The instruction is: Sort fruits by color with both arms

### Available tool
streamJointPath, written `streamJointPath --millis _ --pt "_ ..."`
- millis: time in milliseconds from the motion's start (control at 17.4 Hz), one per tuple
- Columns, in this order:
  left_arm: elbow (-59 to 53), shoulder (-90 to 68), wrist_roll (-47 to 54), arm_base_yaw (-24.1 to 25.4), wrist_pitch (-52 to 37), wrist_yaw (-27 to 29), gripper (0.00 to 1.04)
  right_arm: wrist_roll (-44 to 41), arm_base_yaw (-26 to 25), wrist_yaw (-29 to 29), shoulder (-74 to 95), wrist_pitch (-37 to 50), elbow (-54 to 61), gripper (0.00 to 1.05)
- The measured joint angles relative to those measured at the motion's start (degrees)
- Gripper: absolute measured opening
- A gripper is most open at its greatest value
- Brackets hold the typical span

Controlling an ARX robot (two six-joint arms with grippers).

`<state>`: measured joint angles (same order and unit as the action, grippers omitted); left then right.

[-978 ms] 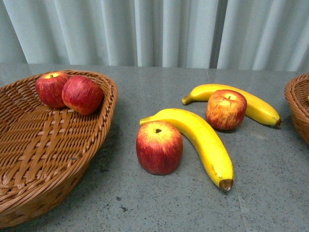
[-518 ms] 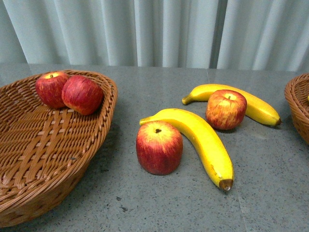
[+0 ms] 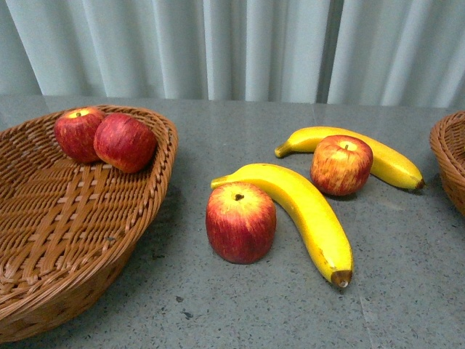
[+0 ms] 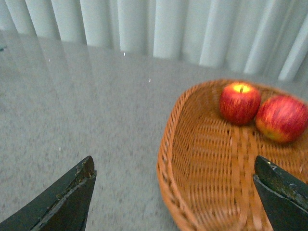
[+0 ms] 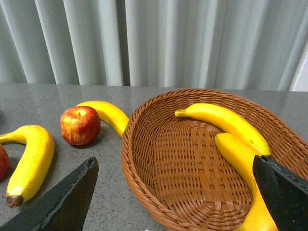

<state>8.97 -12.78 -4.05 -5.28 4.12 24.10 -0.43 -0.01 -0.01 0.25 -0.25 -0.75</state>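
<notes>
Beside the near apple (image 3: 240, 222), on its side toward the right basket (image 3: 449, 156), you have the near banana (image 3: 305, 211) on the worktop (image 3: 218, 305), touching that apple or very nearly. Its long axis runs from the stem behind the apple to the brown tip on the robot's side of it. Beyond the near apple, also toward the right basket, the far apple (image 3: 341, 165) rests against the far banana (image 3: 396, 166). The left basket (image 3: 80, 211), holding 2 apples (image 3: 125, 142), sits on the near apple's other side. The left end effector (image 4: 173, 159) hangs over that basket's rim, fingers wide apart and empty. The right end effector (image 5: 173, 159) is likewise spread and empty above the right basket, which holds 2 bananas (image 5: 226, 122). Judge your left arm nearer the near apple, your right nearer the bananas.
</notes>
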Motion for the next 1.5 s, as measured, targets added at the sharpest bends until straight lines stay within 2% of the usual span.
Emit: streamJointPath --millis 58,173,230,345,518,690,748,920,1496 --pt "2.4 -4.0 0.6 1.7 -4.8 -2.5 0.98 0.0 0.0 0.0 0.0 0.0 0.0 0.98" --pt "7.3 -17.7 3.0 6.8 -16.2 -12.3 0.98 0.0 0.0 0.0 0.0 0.0 0.0 0.98" --pt "10.6 -24.7 4.1 7.2 -20.7 -16.2 0.98 0.0 0.0 0.0 0.0 0.0 0.0 0.98" --pt "19.9 -38.9 5.8 3.4 -25.0 -24.0 0.98 0.0 0.0 0.0 0.0 0.0 0.0 0.98" --pt "30.9 -55.4 8.7 -6.7 -20.8 -31.1 0.98 0.0 0.0 0.0 0.0 0.0 0.0 0.98" --pt "37.9 -65.7 11.7 -16.6 -15.9 -34.3 0.98 0.0 0.0 0.0 0.0 0.0 0.0 0.98" --pt "39.1 -68.1 13.9 -18.0 -12.9 -36.3 0.98 0.0 0.0 0.0 0.0 0.0 0.0 0.98" --pt "41.0 -73.1 20.0 -19.8 -9.0 -38.1 0.98 0.0 0.0 0.0 0.0 0.0 0.0 0.98" --pt "41.8 -76.3 24.5 -20.2 -7.8 -39.7 0.98 0.0 0.0 0.0 0.0 0.0 0.0 0.98"
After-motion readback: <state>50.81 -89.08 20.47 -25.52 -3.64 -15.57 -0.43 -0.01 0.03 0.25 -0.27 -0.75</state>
